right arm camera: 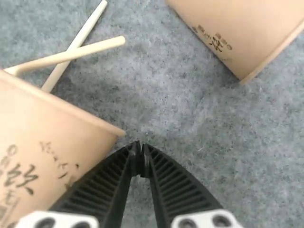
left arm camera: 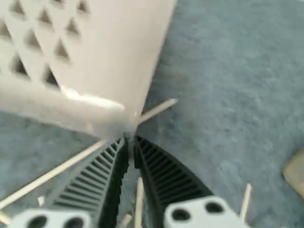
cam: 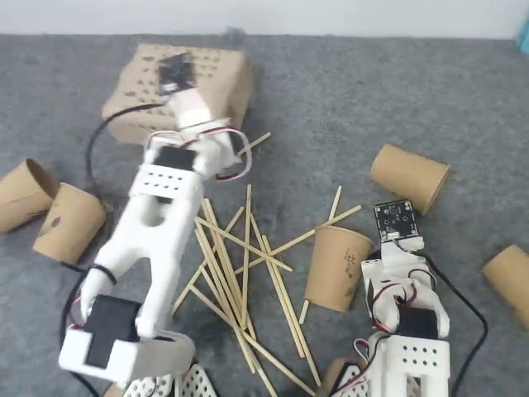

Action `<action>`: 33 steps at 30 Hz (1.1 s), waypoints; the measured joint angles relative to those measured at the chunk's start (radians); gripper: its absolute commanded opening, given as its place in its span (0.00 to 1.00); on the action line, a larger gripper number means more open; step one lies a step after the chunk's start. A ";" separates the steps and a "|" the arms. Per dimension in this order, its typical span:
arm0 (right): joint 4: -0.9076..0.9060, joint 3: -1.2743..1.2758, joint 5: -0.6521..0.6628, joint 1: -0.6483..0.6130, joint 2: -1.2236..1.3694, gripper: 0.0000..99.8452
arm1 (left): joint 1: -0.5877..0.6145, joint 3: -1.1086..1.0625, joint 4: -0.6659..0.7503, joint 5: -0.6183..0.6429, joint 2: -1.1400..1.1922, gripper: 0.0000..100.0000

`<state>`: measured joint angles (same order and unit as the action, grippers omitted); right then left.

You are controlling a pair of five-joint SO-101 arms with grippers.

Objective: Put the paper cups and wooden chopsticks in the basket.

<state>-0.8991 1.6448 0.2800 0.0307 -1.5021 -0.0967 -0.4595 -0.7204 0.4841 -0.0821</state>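
The tan perforated basket [cam: 140, 91] stands at the back left; its wall [left arm camera: 95, 57] is right in front of my left gripper [left arm camera: 130, 138]. That gripper is shut, pinching the basket's near corner, and a chopstick [left arm camera: 156, 108] lies on the table beneath; the chopstick's end [cam: 258, 141] juts out beside that corner. Several more chopsticks [cam: 240, 273] lie scattered mid-table. My right gripper [right arm camera: 141, 148] is shut on nothing, low over the carpet beside the rim of a paper cup [right arm camera: 42, 156] lying on its side [cam: 337, 266]. Another cup [right arm camera: 247, 28] lies just beyond it [cam: 409, 175].
Two paper cups [cam: 23, 192] [cam: 70, 222] lie at the left edge, one [cam: 508, 277] at the right edge, and one [cam: 335, 376] by the right arm's base. A black cable [cam: 95, 157] loops left of the left arm.
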 measured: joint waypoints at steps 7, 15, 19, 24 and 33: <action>0.000 0.000 0.000 0.000 0.000 0.01 | -0.035 0.011 -0.003 0.000 -0.002 0.32; 0.000 0.000 0.000 0.000 0.000 0.01 | 0.133 0.015 -0.003 0.002 -0.077 0.33; 0.000 0.000 0.000 0.002 0.000 0.01 | 0.324 0.055 -0.005 0.002 -0.120 0.33; 0.000 0.012 0.000 0.002 0.000 0.01 | 0.485 0.117 -0.005 -0.029 -0.072 0.33; 0.000 0.012 0.000 0.000 0.000 0.01 | 0.528 0.325 -0.031 -0.121 0.270 0.21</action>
<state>-0.8991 1.6571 0.2800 0.0307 -1.5021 0.4312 -0.1343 -0.7511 0.3629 0.1880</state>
